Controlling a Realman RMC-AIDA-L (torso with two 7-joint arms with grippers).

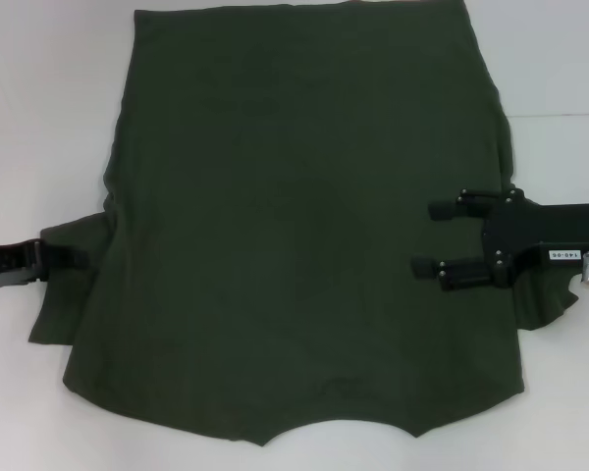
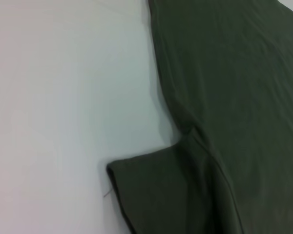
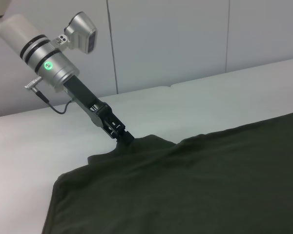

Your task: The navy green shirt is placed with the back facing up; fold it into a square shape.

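The navy green shirt (image 1: 304, 226) lies flat with its plain back up, neckline toward me, and it covers most of the white table (image 1: 39, 98). My left gripper (image 1: 67, 257) is at the shirt's left sleeve (image 1: 64, 309). In the right wrist view the left gripper (image 3: 123, 139) is closing on the sleeve's edge, and the cloth (image 3: 195, 185) rises to a small peak there. My right gripper (image 1: 434, 237) hovers open over the shirt's right side, near the right sleeve (image 1: 545, 304). The left wrist view shows only the sleeve (image 2: 156, 195) and the shirt's side, no fingers.
Bare white table (image 2: 63, 97) lies to the left of the shirt, with more bare table (image 1: 560, 59) at the far right. A pale panelled wall (image 3: 185, 39) stands behind the table.
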